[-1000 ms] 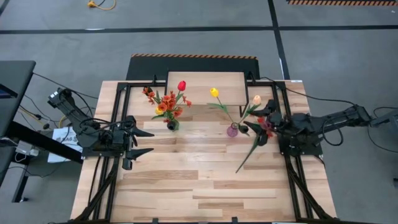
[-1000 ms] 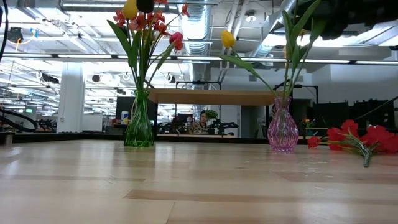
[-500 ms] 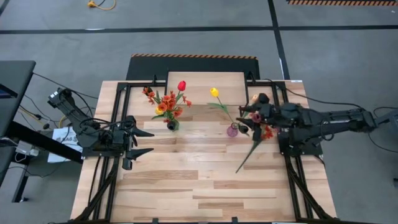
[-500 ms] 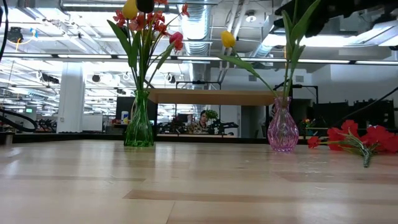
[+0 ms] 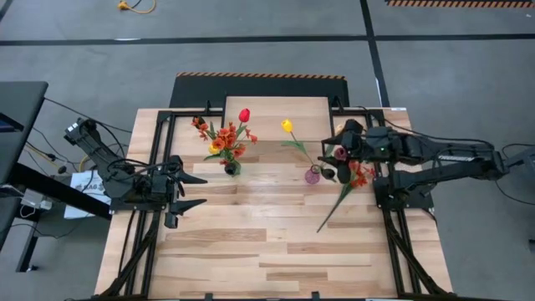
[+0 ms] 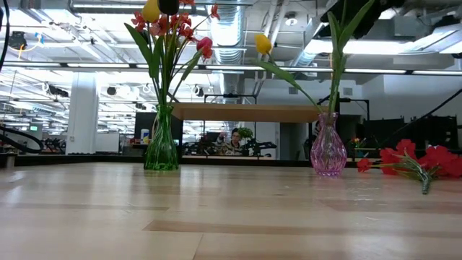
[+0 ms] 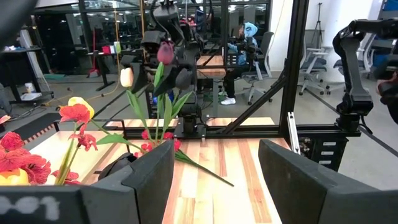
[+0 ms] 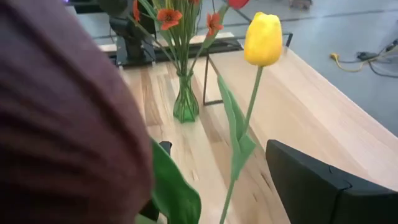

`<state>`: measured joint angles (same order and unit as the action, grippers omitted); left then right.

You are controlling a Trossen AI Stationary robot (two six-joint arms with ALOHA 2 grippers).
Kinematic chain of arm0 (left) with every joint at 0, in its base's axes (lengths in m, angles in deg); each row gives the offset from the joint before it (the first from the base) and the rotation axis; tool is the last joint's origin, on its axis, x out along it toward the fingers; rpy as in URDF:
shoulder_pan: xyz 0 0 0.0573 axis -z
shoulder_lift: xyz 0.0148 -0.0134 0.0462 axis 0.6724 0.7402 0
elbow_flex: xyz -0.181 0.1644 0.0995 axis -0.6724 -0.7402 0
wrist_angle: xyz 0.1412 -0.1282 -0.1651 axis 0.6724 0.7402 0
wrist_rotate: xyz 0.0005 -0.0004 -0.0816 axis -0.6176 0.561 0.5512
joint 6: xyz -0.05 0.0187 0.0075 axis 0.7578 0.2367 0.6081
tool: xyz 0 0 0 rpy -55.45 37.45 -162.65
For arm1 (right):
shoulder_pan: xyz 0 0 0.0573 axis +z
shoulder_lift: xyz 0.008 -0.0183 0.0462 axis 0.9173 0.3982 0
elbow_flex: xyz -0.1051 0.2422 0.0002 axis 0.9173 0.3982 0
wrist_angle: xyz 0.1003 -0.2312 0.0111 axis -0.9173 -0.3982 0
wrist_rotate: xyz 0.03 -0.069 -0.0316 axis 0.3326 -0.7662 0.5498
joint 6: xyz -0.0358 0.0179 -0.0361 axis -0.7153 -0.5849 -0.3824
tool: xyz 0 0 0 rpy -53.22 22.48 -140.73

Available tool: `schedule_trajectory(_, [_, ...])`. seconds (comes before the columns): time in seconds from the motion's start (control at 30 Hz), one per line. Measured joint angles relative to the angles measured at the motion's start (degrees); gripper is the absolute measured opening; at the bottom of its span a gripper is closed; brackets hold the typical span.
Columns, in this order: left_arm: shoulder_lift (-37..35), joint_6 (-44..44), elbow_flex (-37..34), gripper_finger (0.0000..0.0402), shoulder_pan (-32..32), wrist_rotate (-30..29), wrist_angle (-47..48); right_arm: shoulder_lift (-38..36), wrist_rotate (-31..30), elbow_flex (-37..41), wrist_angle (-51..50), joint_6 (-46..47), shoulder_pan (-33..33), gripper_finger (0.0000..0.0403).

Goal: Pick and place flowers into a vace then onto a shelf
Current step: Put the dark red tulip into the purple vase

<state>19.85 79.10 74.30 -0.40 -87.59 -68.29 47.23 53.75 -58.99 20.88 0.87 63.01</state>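
Observation:
A pink vase (image 5: 312,175) stands right of centre on its base and holds a yellow tulip (image 5: 287,125) and a dark maroon tulip (image 7: 165,51). My right gripper (image 5: 333,154) hangs open just above that vase, with the maroon head between its fingers. In the right wrist view this head fills the picture's left side. A green vase (image 5: 231,168) left of it holds red and orange flowers (image 5: 224,138). A red spray (image 5: 359,177) lies flat on the table by the right arm. The shelf (image 5: 276,117) stands at the far edge. My left gripper (image 5: 203,191) waits open at the left. My right gripper has the maroon tulip's head (image 8: 62,106) between its open fingers, one finger (image 8: 323,186) standing well off to the side. The head hides the other finger. I cannot tell whether either finger touches the tulip.
Black frame rails (image 5: 159,167) run along both sides of the table. Bare wood (image 5: 251,242) stretches from the vases to the near edge. The spray's long stem (image 5: 330,213) slants toward the table's middle.
My right gripper has risen and gone from beside the loose red spray toward the table's left and far edge, over the pink vase, tipping to point down a little. The vases have stayed in place, but tulips and leaves in the pink vase have shifted.

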Motion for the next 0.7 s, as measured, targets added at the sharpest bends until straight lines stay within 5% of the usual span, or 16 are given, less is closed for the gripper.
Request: schedule_trajectory(0.7, [-0.02,0.00,0.00,0.0224,-0.01,0.02,0.04,6.18,-0.02,-10.12,-13.63,-2.68,0.02,0.0258])
